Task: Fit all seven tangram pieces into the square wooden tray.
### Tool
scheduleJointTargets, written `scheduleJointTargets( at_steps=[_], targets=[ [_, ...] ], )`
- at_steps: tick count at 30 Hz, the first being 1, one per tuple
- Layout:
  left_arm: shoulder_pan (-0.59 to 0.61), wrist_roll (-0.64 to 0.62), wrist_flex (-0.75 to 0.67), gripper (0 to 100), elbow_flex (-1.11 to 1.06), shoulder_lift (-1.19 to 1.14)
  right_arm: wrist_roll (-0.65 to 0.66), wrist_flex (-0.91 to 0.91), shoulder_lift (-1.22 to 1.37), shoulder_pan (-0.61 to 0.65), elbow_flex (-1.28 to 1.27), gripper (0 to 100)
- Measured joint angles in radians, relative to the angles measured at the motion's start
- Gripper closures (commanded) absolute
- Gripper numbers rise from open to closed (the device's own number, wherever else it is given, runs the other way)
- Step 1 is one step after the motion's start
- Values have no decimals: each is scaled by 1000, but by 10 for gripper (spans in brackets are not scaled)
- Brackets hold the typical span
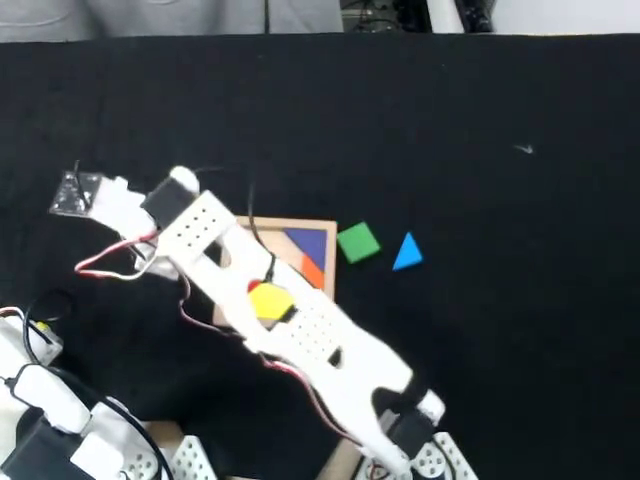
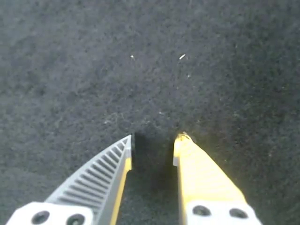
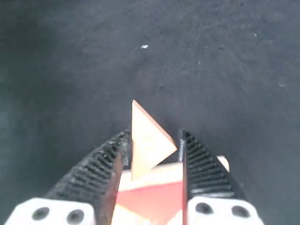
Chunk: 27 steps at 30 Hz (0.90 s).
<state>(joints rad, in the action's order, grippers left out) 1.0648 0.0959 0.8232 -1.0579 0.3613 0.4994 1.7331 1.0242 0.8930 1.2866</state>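
Between the jaws of the right gripper (image 3: 154, 136), a pale triangle (image 3: 147, 140) sits not yet gripped on the black cloth (image 3: 211, 56), close to the wooden tray (image 1: 331, 265). The left gripper (image 2: 153, 140) has its jaws apart, holding nothing. Next, I think, the pale triangle must go to the tray and be turned to fit.

black cloth-covered surface (image 1: 480, 330). wooden tray (image 1: 300, 223) lies flat on it, left of centre. green square (image 1: 358, 243) on the cloth just beside the tray's right edge, tilted. blue triangle (image 1: 407, 253) near the square, apart from it. small pale fleck (image 1: 524, 150) farther back right.
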Motion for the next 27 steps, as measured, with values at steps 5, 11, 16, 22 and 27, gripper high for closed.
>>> scheduleJointTargets(
  at_steps=[5,11,16,22,27],
  targets=[
    [0,0,0,848,0,0,140,0,-328,-8,-361,851],
    [0,0,0,848,0,0,483,0,-695,-104,-855,851],
    [0,0,0,848,0,0,813,-2,-865,-166,-1186,866],
    [0,0,0,848,0,0,1016,-71,-898,-210,-1344,930],
    [0,0,0,848,0,0,1071,-155,-898,-255,-1410,890]
  ],
)
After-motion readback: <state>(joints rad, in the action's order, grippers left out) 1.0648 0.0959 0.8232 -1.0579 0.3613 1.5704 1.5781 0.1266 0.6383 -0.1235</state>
